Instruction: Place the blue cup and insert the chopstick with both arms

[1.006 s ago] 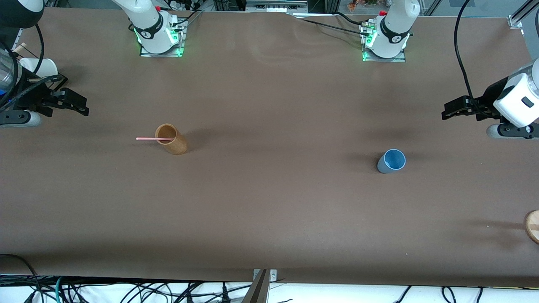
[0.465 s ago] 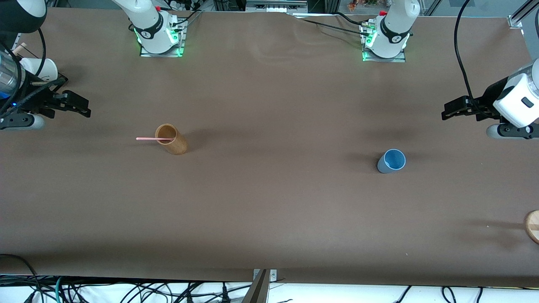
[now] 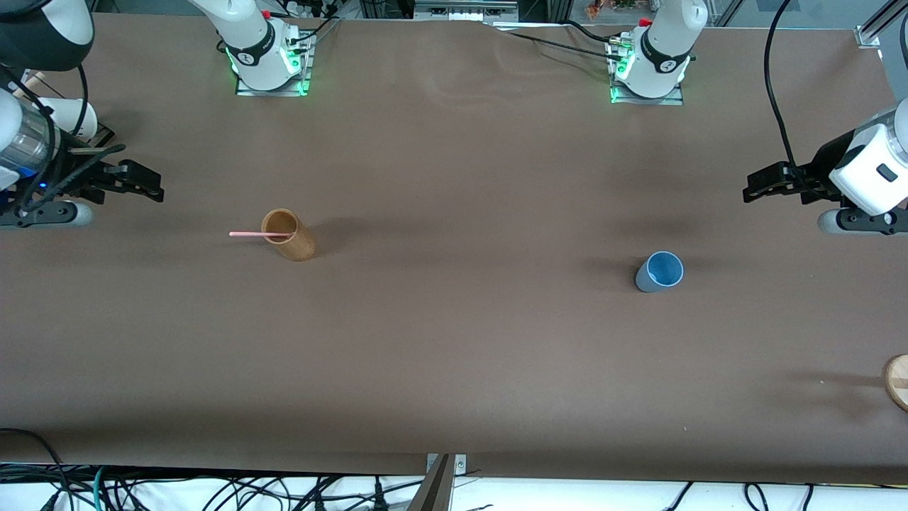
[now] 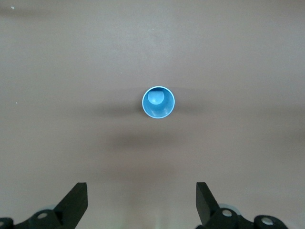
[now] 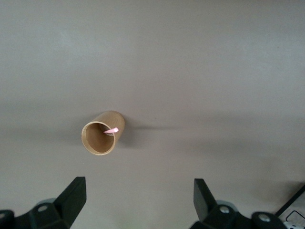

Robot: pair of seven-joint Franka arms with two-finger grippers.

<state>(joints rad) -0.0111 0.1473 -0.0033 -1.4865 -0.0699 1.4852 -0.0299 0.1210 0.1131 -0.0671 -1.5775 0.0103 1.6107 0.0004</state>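
The blue cup [image 3: 660, 271] stands upright on the table toward the left arm's end; it also shows in the left wrist view [image 4: 158, 102]. The pink chopstick [image 3: 250, 233] leans in a tan wooden cylinder [image 3: 289, 235] toward the right arm's end, with its end sticking out over the rim; its tip shows in the right wrist view [image 5: 111, 130]. My left gripper [image 3: 750, 191] is open and empty, up over the table's left-arm end, apart from the cup. My right gripper [image 3: 153, 191] is open and empty, up over the right-arm end, apart from the cylinder [image 5: 102, 133].
A white cup [image 3: 71, 115] stands near the table edge at the right arm's end. A round wooden piece [image 3: 897, 380] lies at the left arm's end, nearer the front camera. Cables hang along the table's front edge.
My right gripper has moved a little toward the tan cylinder and slightly nearer the front camera. The left arm, cup and chopstick have not moved.
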